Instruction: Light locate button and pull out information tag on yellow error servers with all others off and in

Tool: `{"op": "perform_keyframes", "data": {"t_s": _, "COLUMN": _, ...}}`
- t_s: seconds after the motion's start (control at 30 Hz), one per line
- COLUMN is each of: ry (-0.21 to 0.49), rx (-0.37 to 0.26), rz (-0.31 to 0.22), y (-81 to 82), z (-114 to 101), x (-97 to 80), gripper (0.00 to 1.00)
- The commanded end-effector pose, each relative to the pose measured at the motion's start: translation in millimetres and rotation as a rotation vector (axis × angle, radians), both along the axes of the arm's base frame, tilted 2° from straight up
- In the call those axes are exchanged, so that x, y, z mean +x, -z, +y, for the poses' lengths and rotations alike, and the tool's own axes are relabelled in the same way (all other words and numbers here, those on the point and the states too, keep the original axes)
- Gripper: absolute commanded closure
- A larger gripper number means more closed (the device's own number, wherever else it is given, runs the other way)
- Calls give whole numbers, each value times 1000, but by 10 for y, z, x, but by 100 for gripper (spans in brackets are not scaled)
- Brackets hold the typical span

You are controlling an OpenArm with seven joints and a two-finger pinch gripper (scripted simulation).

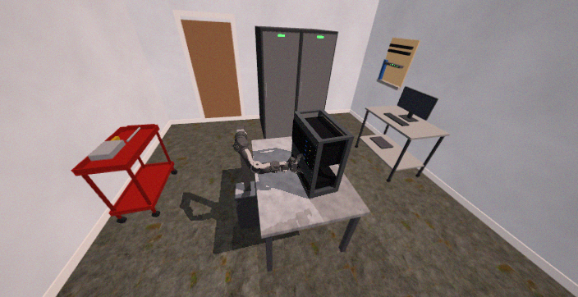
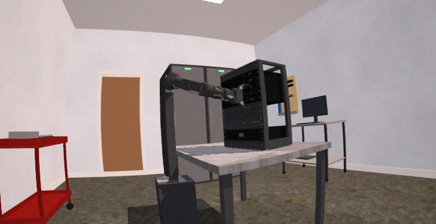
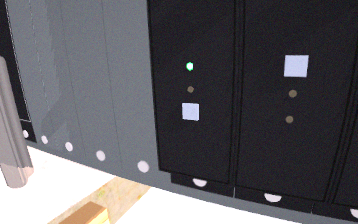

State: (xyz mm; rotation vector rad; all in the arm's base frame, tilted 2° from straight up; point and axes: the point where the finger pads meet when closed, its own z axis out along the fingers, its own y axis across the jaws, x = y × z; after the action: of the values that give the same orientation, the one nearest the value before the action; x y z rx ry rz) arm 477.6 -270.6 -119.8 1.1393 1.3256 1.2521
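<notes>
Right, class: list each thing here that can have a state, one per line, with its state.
Gripper: open, holding nothing, close to the rack front.
Rack: upright on the table.
Left server panel: green light on, square button pale, not blue.
Right server panel: both round lights dark, button pale.
Door: shut.
Monitor: dark.
</notes>
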Motion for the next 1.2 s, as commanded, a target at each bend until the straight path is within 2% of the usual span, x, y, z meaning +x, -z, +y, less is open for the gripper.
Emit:
{"op": "perform_keyframes", "data": {"t_s": 0.0, "ry": -3, "rx": 2, "rz": -12, "y": -38, "z": 7, "x": 8, "gripper": 0}}
{"op": "perform_keyframes", "data": {"t_s": 0.07, "ry": -4, "rx": 2, "rz": -13, "y": -44, "z": 10, "x": 9, "gripper": 0}}
{"op": "perform_keyframes", "data": {"t_s": 0.13, "ry": -6, "rx": 2, "rz": -15, "y": -120, "z": 23, "x": 10, "gripper": 0}}
{"op": "perform_keyframes", "data": {"t_s": 0.27, "ry": -6, "rx": 1, "rz": -15, "y": -441, "z": 43, "x": 20, "gripper": 0}}
{"op": "perform_keyframes", "data": {"t_s": 0.33, "ry": -5, "rx": 1, "rz": -14, "y": -527, "z": 44, "x": 23, "gripper": 0}}
{"op": "perform_keyframes", "data": {"t_s": 1.17, "ry": -3, "rx": 2, "rz": -13, "y": -539, "z": 37, "x": 25, "gripper": 0}}
